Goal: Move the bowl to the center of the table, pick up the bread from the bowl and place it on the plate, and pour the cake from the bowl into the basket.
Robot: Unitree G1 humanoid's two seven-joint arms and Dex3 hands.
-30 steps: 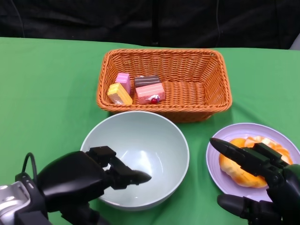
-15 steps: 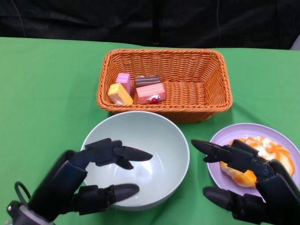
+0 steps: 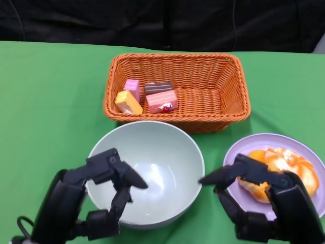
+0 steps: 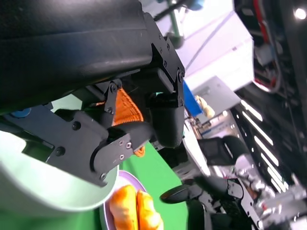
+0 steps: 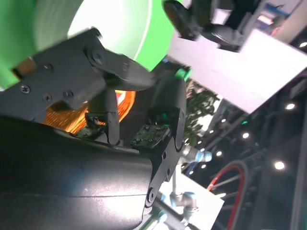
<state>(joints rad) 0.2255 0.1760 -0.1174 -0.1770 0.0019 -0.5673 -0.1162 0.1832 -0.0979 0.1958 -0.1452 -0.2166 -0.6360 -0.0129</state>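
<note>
The pale green bowl [image 3: 152, 152] stands with nothing in it at the table's middle, just before the woven basket [image 3: 203, 104]. Several cake pieces [image 3: 147, 97] lie in the basket's left end. The orange bread [image 3: 290, 160] rests on the purple plate [image 3: 254, 143] at the right. My left hand [image 3: 86, 203] hovers at the bowl's near-left rim, fingers nearly together and holding nothing. My right hand [image 3: 269, 203] is over the plate's near side, its fingertips pointing at the bowl's right rim, also holding nothing. The left wrist view shows the bowl [image 4: 33, 187], bread [image 4: 132, 211] and my right hand [image 4: 192, 191].
Green cloth [image 3: 45, 101] covers the table, with a black backdrop behind its far edge. The basket sits close behind the bowl, and the plate lies close on the bowl's right. Bare cloth lies at the left of the bowl and basket.
My left hand has risen, its fingers drawing closer together above the near-left rim. My right hand's fingertips have swung left from over the bread toward the bowl.
</note>
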